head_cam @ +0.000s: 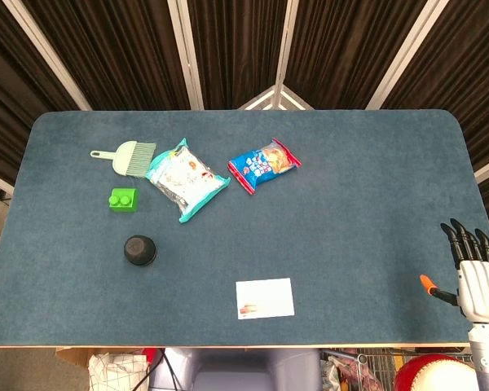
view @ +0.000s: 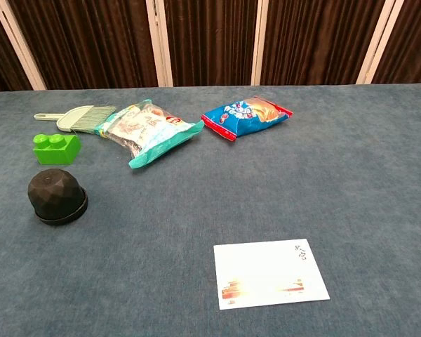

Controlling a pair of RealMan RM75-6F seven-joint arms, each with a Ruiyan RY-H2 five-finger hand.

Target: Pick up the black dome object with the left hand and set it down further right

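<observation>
Left hand not visible, state unknown; black dome object (head_cam: 139,250), probably light, rigid, faceted, best grasped around sides above rim.

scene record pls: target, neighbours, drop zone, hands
target: black dome object, upright on the table, near-left area, untouched
neighbours: green block just behind it; brush and teal snack bag further back
drop zone: bare cloth to its right, before the white card
other: blue snack bag mid-back
left hand: not in view
right hand: open, near-right table edge, holding nothing
</observation>
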